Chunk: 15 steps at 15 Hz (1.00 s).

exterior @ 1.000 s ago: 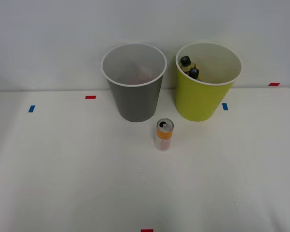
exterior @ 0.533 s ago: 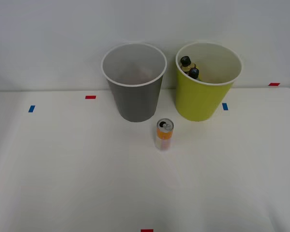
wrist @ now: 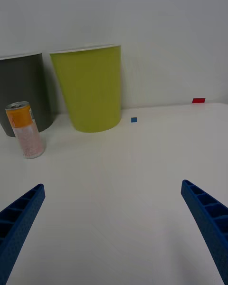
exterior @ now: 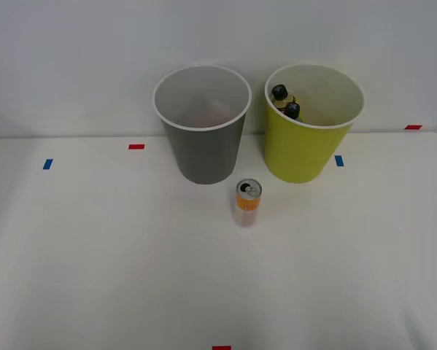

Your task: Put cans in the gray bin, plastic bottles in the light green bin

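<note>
A: What stands on the white table (exterior: pixel 94 255)?

B: 2 tall tapered bins, side by side at the far edge near the wall. The gray bin (exterior: pixel 203 149) is on the left, the light green bin (exterior: pixel 300 149) on the right, a narrow gap between them. Both have white rims.

A: And the can?

B: 1 slim orange and white can (exterior: pixel 247 203), upright, silver top with pull tab facing up. It stands on the table just in front of the gap between the 2 bins, touching neither. In the wrist view the can (wrist: pixel 25 129) stands in front of the gray bin (wrist: pixel 23 92), with the light green bin (wrist: pixel 89 88) beside it.

A: The bottles?

B: 2 plastic bottles (exterior: pixel 286 102) lie inside the light green bin, against its left inner wall; their black caps and a little yellowish body are visible.

A: The tool?

B: The right gripper (wrist: pixel 114 228) is released: its 2 blue ribbed fingers (wrist: pixel 19 218) are spread wide, holding nothing, well short of the can.

A: Other marks?

B: Small red and blue tape squares (exterior: pixel 136 146) on the table.
</note>
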{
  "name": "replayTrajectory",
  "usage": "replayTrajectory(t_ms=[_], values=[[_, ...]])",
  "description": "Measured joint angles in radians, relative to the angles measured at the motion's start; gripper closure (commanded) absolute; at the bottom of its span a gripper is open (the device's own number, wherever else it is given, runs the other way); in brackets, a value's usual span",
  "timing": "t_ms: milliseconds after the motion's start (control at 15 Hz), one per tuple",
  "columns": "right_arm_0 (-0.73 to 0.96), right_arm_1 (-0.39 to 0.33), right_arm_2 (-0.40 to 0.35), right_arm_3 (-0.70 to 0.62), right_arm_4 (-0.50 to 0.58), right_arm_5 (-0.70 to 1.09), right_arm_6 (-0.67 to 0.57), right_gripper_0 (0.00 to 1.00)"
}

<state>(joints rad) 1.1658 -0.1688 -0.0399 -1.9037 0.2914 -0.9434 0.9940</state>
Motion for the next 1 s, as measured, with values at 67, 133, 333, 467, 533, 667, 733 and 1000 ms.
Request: replayTrajectory(t_ms=[67,133,333,467,533,667,733,1000], values=[[0.000,0.000,0.000,0.000,0.000,0.000,0.000,0.00],[0.000,0.000,0.000,0.000,0.000,0.000,0.000,0.00],[0.000,0.000,0.000,0.000,0.000,0.000,0.000,0.00],[0.000,0.000,0.000,0.000,0.000,0.000,0.000,0.00],[0.000,0.000,0.000,0.000,0.000,0.000,0.000,0.00],[0.000,0.000,0.000,0.000,0.000,0.000,0.000,0.00],[0.000,0.000,0.000,0.000,0.000,0.000,0.000,0.00],[-0.029,0.007,0.012,0.029,0.001,0.007,0.000,0.00]])
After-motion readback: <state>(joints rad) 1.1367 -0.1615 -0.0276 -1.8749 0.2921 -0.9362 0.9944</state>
